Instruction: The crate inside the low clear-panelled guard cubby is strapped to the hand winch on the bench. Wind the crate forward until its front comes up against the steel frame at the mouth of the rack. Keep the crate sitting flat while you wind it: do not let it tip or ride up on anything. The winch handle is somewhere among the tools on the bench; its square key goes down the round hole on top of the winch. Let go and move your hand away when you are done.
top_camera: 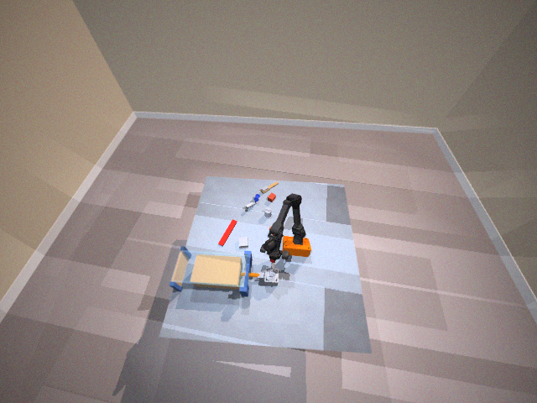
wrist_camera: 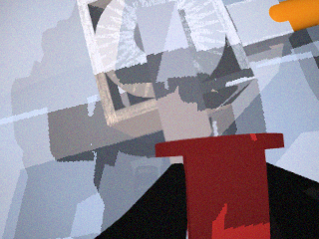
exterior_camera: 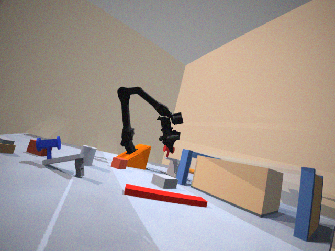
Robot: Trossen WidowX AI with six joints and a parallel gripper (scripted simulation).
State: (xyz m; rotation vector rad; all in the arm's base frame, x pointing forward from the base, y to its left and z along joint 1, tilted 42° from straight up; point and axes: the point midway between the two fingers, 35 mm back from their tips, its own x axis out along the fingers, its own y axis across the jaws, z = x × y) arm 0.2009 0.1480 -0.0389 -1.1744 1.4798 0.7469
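My gripper (top_camera: 273,259) (exterior_camera: 169,149) (wrist_camera: 213,171) is shut on the red grip of the winch handle. The handle's grey arm (wrist_camera: 185,117) runs from the grip over the winch (top_camera: 271,277) (exterior_camera: 172,168) (wrist_camera: 111,32); its square key is hidden. The tan crate (top_camera: 216,270) (exterior_camera: 230,181) sits flat inside the clear-panelled cubby, with a small gap between its front and the blue frame (top_camera: 247,260) (exterior_camera: 184,168) at the mouth. An orange strap (top_camera: 253,274) (exterior_camera: 191,171) (wrist_camera: 299,14) runs from the crate's front through the mouth towards the winch.
A red bar (top_camera: 227,232) (exterior_camera: 165,195) and a pale block (top_camera: 243,242) (exterior_camera: 164,181) lie beside the cubby. A blue-gripped grey crank (top_camera: 249,205) (exterior_camera: 63,159), a grey cylinder (top_camera: 268,212) (exterior_camera: 88,155) and a red block (top_camera: 271,197) (exterior_camera: 36,148) stand farther off. The orange arm base (top_camera: 297,246) (exterior_camera: 139,156) is near the winch.
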